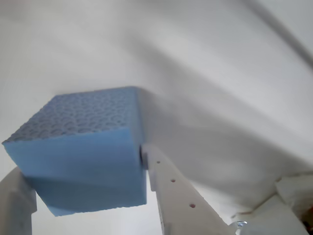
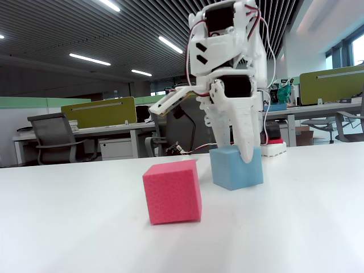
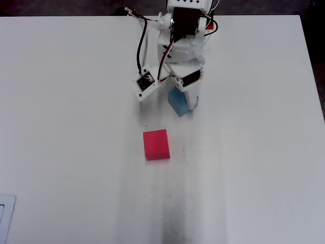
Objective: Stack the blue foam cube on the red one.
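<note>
The hand [image 1: 83, 171] is closed around the blue foam cube [image 1: 83, 156]: in the wrist view one white finger [image 1: 171, 196] presses against the cube's right face and the other finger [image 1: 17, 198] shows at its lower left corner, so the cube sits between the two. In the fixed view the fingers reach down over the cube [image 2: 236, 166], which appears to rest on the white worktop [image 2: 296, 227], or sit only just clear of it; the pictures do not settle which. The grasp looks made and the lift not yet begun.

The move ahead turns on where the red foam cube [image 3: 156, 144] lies from the hand. In the overhead view it sits below and a little left of the hand [image 3: 187, 99], farther out from the arm's base, with a clear gap of bare worktop [image 3: 244, 152] between the two cubes. The fixed view agrees: the red cube [image 2: 172, 191] stands left of the hand [image 2: 239, 145] and nearer the camera, apart from the blue one. Both cubes look about the same size, so the blue one will need to rise above the red cube's top face, travel outward and slightly leftward as the overhead view has it, and come down squarely aligned.

No brand, label or writing can be read on either cube or on the arm.
</note>
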Robot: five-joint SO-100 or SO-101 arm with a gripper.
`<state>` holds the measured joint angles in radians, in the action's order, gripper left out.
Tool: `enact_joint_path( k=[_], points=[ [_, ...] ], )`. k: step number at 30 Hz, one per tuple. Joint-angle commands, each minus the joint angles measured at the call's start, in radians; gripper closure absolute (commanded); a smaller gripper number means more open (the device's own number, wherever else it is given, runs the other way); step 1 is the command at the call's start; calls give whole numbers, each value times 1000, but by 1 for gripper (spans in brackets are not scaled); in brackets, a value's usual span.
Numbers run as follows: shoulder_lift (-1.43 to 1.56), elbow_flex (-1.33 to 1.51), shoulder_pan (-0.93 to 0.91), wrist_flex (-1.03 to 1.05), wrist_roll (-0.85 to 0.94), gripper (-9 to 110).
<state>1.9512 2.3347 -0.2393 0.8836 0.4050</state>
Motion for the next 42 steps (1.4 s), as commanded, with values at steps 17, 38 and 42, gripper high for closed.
enact_joint_path(
  k=[17,38,42],
  points=[
    [17,-339,18,123,-241,80],
    [-285,-1169,-75,512,-541,81],
    [-360,-1229,-100,526,-545,81]
  ],
)
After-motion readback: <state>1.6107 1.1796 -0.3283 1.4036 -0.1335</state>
